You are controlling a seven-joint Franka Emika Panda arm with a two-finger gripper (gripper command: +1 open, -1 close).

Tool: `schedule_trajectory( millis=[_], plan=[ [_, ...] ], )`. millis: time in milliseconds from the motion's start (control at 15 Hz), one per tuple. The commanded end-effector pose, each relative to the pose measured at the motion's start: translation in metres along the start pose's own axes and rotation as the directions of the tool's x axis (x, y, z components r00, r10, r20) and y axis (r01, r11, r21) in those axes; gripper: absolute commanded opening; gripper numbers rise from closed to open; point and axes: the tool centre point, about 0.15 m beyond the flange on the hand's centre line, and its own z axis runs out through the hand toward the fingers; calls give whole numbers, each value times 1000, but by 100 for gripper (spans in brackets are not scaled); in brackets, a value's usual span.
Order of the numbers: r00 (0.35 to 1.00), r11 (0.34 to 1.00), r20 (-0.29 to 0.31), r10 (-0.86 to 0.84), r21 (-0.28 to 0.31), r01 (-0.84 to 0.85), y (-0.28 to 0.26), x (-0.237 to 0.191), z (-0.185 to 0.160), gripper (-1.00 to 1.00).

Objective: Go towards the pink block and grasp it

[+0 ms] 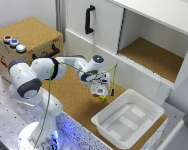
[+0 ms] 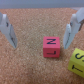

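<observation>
Arm: the white Panda arm [image 1: 41,72] reached from its base at the exterior view's left across the cork tabletop [image 1: 74,100].
Gripper: the gripper [image 1: 98,91] hung over the cork surface with its fingers pointing down, near the corner of the white tray [image 1: 128,119].
Claw state: in the wrist view the two fingers [image 2: 10,31] stood wide apart with nothing between their tips; neither finger touched any block.
Pink block: the pink block [image 2: 51,46] lay flat on the cork, below the gap between the fingers and nearer the finger on the yellow block's side. Its upper face carried dark printed letters. In the exterior view it was hidden under the gripper or too small to make out.
Yellow block: a yellow block [image 2: 77,61] with dark lettering sat just beside the pink block, slightly turned; the two did not touch. In the exterior view a yellow spot [image 1: 102,98] showed just under the gripper.
Tray: white, shallow, resting on the tabletop at the exterior view's right of the gripper.
Surroundings: a white cabinet [image 1: 139,35] with an open compartment stood behind, and a cork-topped box [image 1: 29,40] bearing buttons sat at the exterior view's left.
</observation>
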Motion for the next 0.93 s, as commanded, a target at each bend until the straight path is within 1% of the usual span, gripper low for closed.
schedule_trajectory(
  millis=[0, 133, 467, 533, 600, 667, 867],
  plan=[
    [998, 991, 33, -60, -115, 63, -4, 9, 38, 100],
    [997, 992, 45, -67, -105, 71, -2, 8, 47, 100],
    [996, 991, 52, -69, -112, 75, 7, 15, 57, 100],
    [997, 990, 42, -60, -123, 65, 9, 17, 57, -100],
    [998, 991, 41, -54, -122, 59, 11, 20, 57, -100],
    [998, 991, 43, -51, -121, 56, 12, 23, 58, 100],
    [998, 991, 47, -50, -124, 56, 16, 29, 65, 100]
  ],
)
